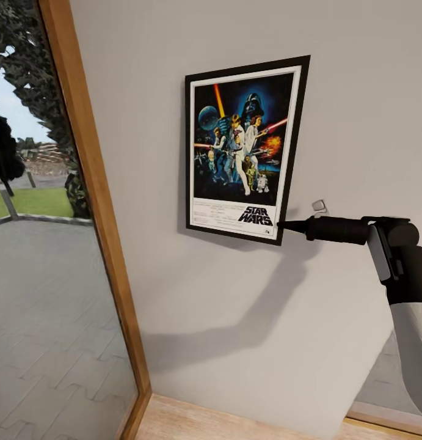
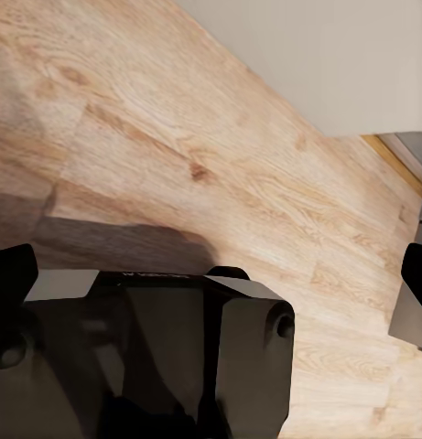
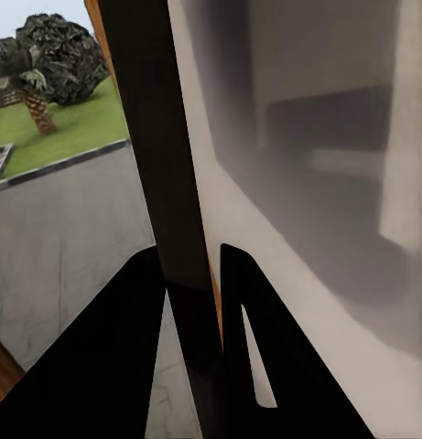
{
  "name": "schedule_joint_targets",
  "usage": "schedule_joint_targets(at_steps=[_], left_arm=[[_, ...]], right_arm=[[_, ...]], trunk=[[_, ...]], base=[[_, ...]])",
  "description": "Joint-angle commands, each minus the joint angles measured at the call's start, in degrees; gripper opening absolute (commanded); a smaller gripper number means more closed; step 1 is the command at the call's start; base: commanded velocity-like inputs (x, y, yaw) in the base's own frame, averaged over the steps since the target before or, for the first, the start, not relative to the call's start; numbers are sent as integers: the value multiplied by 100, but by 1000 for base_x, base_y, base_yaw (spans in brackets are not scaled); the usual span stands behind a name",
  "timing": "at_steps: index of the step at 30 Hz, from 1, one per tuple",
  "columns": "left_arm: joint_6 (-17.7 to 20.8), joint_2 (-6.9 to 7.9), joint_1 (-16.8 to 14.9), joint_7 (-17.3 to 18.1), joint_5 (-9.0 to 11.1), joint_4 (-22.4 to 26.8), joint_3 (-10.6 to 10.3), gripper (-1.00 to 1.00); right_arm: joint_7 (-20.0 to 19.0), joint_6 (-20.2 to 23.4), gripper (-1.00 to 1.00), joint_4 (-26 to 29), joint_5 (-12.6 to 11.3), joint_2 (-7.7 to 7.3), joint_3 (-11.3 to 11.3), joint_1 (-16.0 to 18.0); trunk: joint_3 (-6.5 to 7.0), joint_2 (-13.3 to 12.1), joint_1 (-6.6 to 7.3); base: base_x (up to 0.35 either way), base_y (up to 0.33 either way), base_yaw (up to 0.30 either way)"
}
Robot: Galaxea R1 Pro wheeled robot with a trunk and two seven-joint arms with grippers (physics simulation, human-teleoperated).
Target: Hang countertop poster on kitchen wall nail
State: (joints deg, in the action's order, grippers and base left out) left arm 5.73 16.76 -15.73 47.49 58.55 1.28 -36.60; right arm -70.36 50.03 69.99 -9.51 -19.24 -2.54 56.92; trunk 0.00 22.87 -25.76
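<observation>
The Star Wars poster [image 1: 244, 153], black-framed with a white inner border, stands upright and slightly tilted against the pale wall [image 1: 174, 305]. My right gripper [image 1: 285, 225] reaches in from the right and is shut on the poster's lower right corner. In the right wrist view its two dark fingers [image 3: 243, 311] pinch the poster's black edge [image 3: 165, 137]. A small grey nail [image 1: 319, 206] sticks out of the wall just right of that corner, above the gripper. My left gripper [image 2: 213, 265] hangs over the wooden floor [image 2: 220, 137], its fingers wide apart with nothing between them. The kitchen countertop is out of view.
A tall glass door with a wooden frame [image 1: 94, 201] stands left of the poster, with a paved terrace and trees outside. A dark part of my own body [image 2: 165, 357] sits below the left gripper. The wall meets the floor directly, with no skirting.
</observation>
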Motion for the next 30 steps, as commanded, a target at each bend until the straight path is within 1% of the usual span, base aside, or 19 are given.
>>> schedule_joint_targets(at_steps=[1,14,20,30], left_arm=[[59,3,0,16,61,4,-31,100],[59,3,0,15,61,4,-31,100],[59,3,0,17,61,4,-31,100],[62,3,0,16,61,4,-31,100]], right_arm=[[-13,41,-100,-3,-24,-1,-1,2],[-13,40,-100,-3,-24,-1,-1,3],[-13,35,-100,-3,-20,-1,-2,3],[-13,34,-100,-4,-16,-1,-5,2]], trunk=[[-2,4,-2],[-2,4,-2],[-2,4,-2],[-2,4,-2]], base=[[0,-38,0],[0,-10,0],[0,-110,0],[0,-16,0]])
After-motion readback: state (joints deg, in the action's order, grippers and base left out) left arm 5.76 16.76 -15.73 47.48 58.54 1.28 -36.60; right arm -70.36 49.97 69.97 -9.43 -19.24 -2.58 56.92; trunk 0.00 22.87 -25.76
